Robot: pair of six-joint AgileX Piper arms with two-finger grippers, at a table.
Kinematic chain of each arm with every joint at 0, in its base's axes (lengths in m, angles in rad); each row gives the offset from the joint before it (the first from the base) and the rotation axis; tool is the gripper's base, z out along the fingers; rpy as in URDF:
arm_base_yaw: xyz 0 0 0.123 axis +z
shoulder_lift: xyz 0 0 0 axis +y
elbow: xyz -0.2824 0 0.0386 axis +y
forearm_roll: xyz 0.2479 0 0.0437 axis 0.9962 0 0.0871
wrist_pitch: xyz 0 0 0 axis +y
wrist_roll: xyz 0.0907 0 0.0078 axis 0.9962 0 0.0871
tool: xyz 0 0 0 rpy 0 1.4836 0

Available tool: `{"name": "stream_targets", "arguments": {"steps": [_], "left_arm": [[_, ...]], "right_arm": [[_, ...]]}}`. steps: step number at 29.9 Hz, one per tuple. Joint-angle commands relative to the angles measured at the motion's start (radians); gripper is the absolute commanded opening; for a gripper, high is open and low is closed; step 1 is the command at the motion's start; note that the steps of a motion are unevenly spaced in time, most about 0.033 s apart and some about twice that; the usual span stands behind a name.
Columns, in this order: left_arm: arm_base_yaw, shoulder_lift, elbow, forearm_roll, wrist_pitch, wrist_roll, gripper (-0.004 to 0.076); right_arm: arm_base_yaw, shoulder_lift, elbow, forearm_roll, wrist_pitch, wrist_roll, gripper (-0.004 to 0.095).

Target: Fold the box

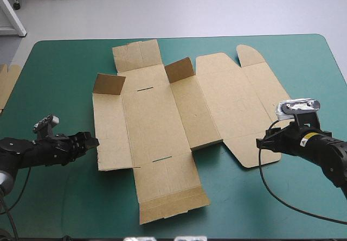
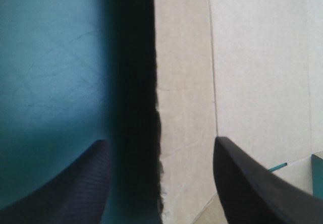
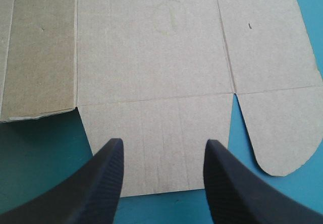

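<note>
Table (image 1: 271, 214), teal-green cover: one. Items are listed nearest first.

Left gripper (image 1: 93, 141): one, low over the cover at the box's left edge, toward its near end. The two black fingers (image 2: 75, 188) stand well apart and grip nothing. The board's left edge runs between them. A dark band of shadow along that edge hides where board meets cover.

Right gripper (image 1: 261, 142): one, at the near right of the sheet. Fingers (image 3: 96, 183) are wide apart with nothing held. A near flap's edge lies between and just ahead of them. The tips are held above the board, not touching it.

Box (image 1: 157, 127): one cut sheet of brown board, lying unfolded in the middle of the table, with the lid panel and its rounded tabs spread to the right. Both wrist views cut it off.

Slots (image 1: 162, 158): two thin cuts, one near and one far, in the panel left of centre.

Ring mark (image 3: 171, 14): one faint drawn loop on the panel ahead of the right gripper, too faint to read as writing.

Raised flaps (image 1: 179, 70): two small ones tilted up at the far side.

Spare board (image 1: 8, 83): one piece at the table's left edge, only partly in view.
</note>
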Motion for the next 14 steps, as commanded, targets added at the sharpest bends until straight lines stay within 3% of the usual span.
{"name": "stream_targets", "arguments": {"steps": [1, 5, 10, 14], "left_arm": [[0.000, 0.030, 0.009, -0.107, -0.017, 0.056, 0.0427], [0.000, 0.095, 0.017, -0.184, -0.027, 0.121, 0.0427], [-0.016, 0.185, 0.017, -0.346, 0.032, 0.258, 0.0427], [-0.071, 0.258, 0.017, -0.354, 0.031, 0.275, 0.0426]], "right_arm": [[-0.006, -0.012, -0.034, 0.003, -0.042, -0.023, 0.0471], [-0.006, -0.012, -0.034, 0.003, -0.040, -0.028, 0.0471], [-0.006, -0.012, -0.034, 0.006, -0.040, -0.028, 0.0470], [-0.006, -0.012, -0.034, 0.006, -0.035, -0.033, 0.0470]]}}
